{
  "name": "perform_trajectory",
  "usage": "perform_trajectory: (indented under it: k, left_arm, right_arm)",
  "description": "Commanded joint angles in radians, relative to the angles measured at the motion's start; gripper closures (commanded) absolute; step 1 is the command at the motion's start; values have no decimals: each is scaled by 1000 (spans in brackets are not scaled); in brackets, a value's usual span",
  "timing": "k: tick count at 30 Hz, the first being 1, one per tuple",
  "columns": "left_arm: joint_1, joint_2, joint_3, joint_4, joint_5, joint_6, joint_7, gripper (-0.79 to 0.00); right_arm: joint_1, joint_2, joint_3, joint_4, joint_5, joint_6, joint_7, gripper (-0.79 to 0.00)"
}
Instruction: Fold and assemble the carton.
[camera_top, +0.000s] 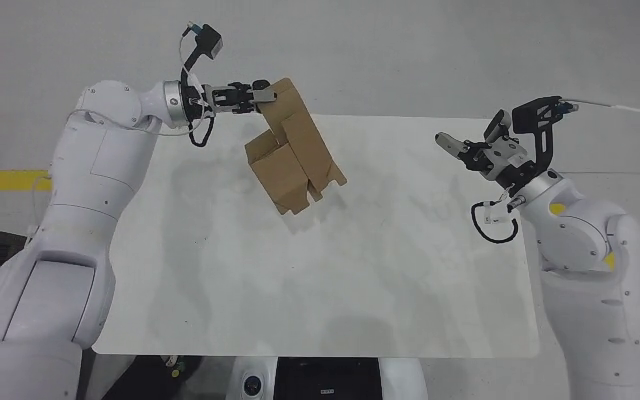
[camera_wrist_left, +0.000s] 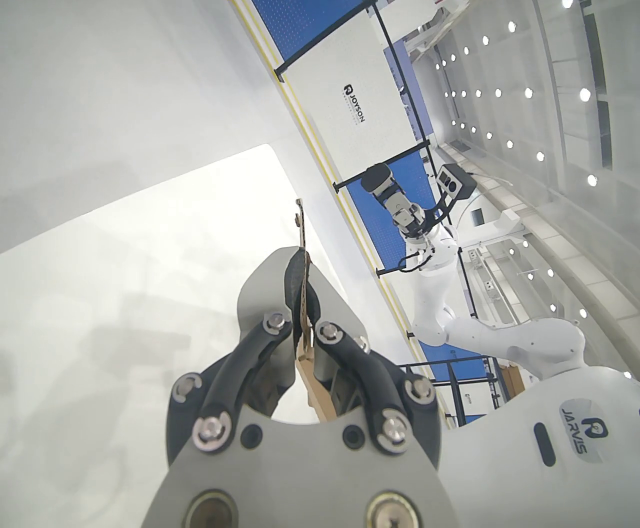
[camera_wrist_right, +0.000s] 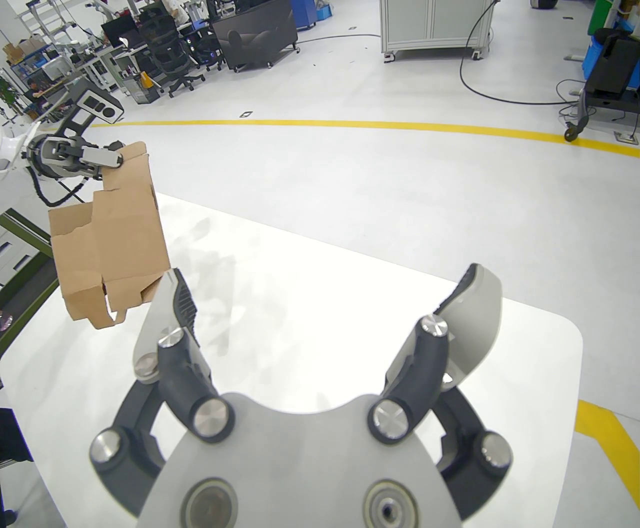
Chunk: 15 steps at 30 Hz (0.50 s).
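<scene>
Left arm, right arm: glossy white rounded shells, a black cable looped at each wrist, black camera bracket above. Left hand, right hand: grey base plate, black linkage bars, silver screws, pale grey fingers with black ribbed pads. Dark logo mark on one shell.

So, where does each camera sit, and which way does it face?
Top view: above the arms, looking down on the table; both arms show.
Left wrist view: behind the left gripper, shut on the carton, facing the right arm.
Right wrist view: behind the open right gripper, facing the carton.
Shared: all three show the carton.
</scene>
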Motion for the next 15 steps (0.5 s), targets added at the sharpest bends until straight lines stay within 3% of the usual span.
perform_trajectory:
  k: [1, 10, 15]
  left_arm:
    - [15, 1, 5, -30, 6, -6, 6, 0]
    - [75, 11, 4, -130, -71, 17, -17, 0]
    - [92, 20, 4, -172, -85, 24, -24, 0]
  right_arm:
    - [0, 0, 0, 0, 0, 0, 0, -785]
    - [0, 0, 0, 0, 0, 0, 0, -785]
    - [10, -4, -53, 32, 86, -17, 24, -785]
